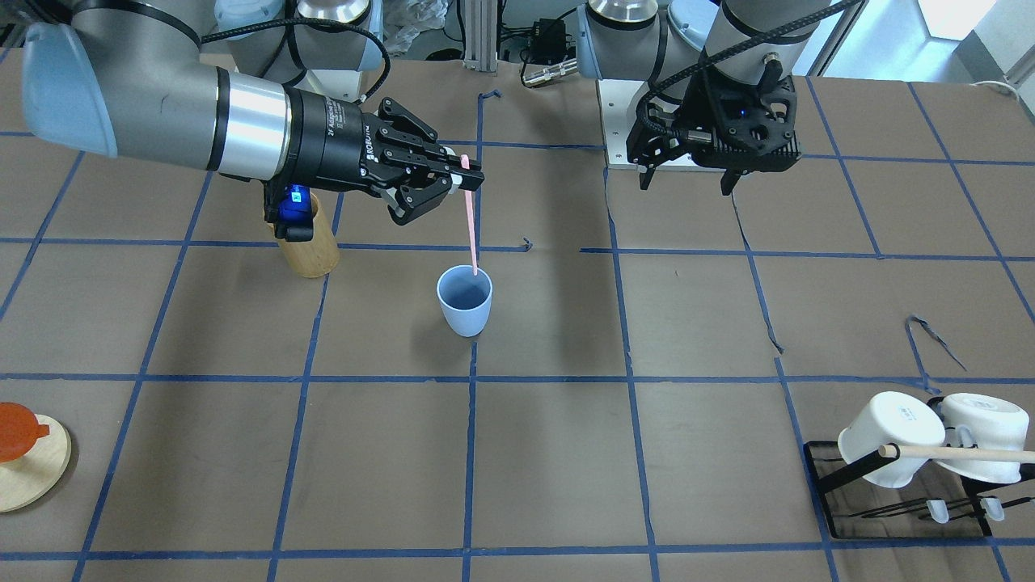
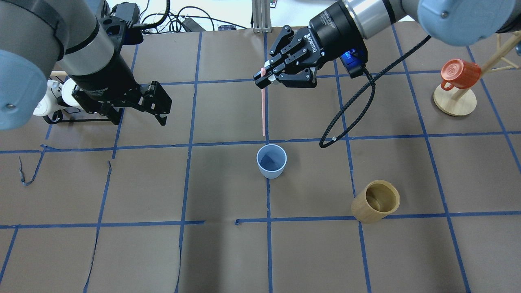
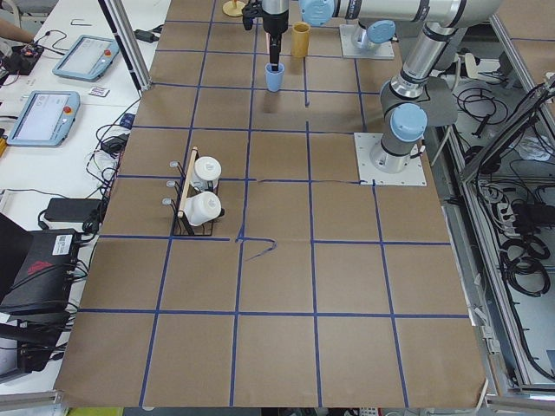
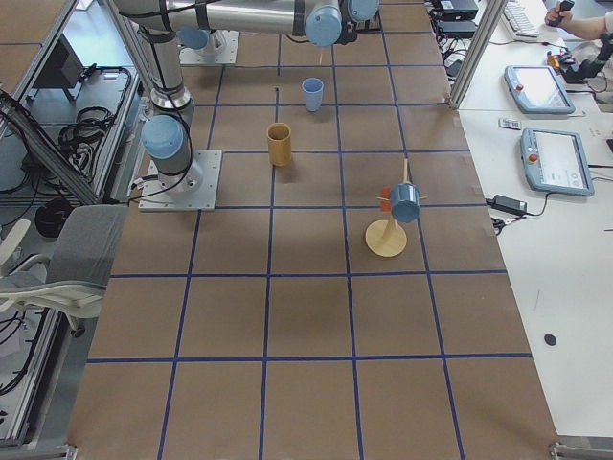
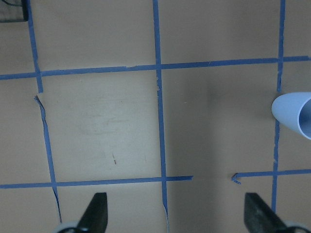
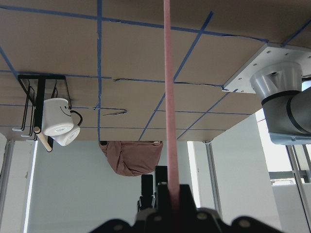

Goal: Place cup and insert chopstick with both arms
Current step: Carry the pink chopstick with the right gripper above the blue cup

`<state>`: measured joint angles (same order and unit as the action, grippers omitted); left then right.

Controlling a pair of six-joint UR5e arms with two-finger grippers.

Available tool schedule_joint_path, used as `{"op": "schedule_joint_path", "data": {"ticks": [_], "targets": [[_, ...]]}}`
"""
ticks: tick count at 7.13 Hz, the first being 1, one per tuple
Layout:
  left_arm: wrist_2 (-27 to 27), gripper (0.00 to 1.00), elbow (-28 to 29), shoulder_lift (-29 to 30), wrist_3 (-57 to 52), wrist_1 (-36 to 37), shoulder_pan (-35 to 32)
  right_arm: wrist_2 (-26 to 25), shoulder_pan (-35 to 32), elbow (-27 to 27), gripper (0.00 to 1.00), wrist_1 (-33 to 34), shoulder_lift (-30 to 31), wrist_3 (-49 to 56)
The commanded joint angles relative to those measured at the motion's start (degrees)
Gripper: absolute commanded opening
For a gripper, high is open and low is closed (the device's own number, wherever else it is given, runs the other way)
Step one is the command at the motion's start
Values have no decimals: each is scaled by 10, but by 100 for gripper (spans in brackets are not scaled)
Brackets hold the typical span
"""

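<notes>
The light blue cup point(image 2: 271, 161) stands upright mid-table; it also shows in the front-facing view point(image 1: 465, 301). My right gripper point(image 2: 262, 77) is shut on the top of the pale pink chopstick point(image 2: 263, 106). The chopstick hangs nearly vertical, with its lower tip at the cup's mouth in the front-facing view point(image 1: 470, 226). I cannot tell if the tip is inside. The right wrist view shows the chopstick point(image 6: 170, 121) running up from shut jaws. My left gripper point(image 2: 160, 110) is open and empty, well to the left of the cup. In the left wrist view the cup point(image 5: 294, 114) shows at the right edge.
A tan bamboo holder point(image 2: 375, 201) stands to the right of the cup, nearer the robot. A red mug on a wooden stand point(image 2: 460, 73) is at the far right. White mugs on a black rack point(image 1: 922, 440) sit at the far left, behind my left arm.
</notes>
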<state>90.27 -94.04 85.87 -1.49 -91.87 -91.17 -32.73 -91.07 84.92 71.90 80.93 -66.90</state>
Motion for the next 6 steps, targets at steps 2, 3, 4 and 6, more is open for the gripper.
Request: {"op": "schedule_joint_path", "data": {"ticks": [2,3,4,6], "targets": [[1,100,0,0,0,0,0,-1,1,-11,17,-4,9,-17],[1,100,1,0,0,0,0,-1,2,-11,17,-6,13,-17],[0,100,2,1,1,1,1,-1,2,-10,17,-7,13,-17],[1,100,3,0,0,0,1,-1,1,-8,17,-15,13,-17]]}}
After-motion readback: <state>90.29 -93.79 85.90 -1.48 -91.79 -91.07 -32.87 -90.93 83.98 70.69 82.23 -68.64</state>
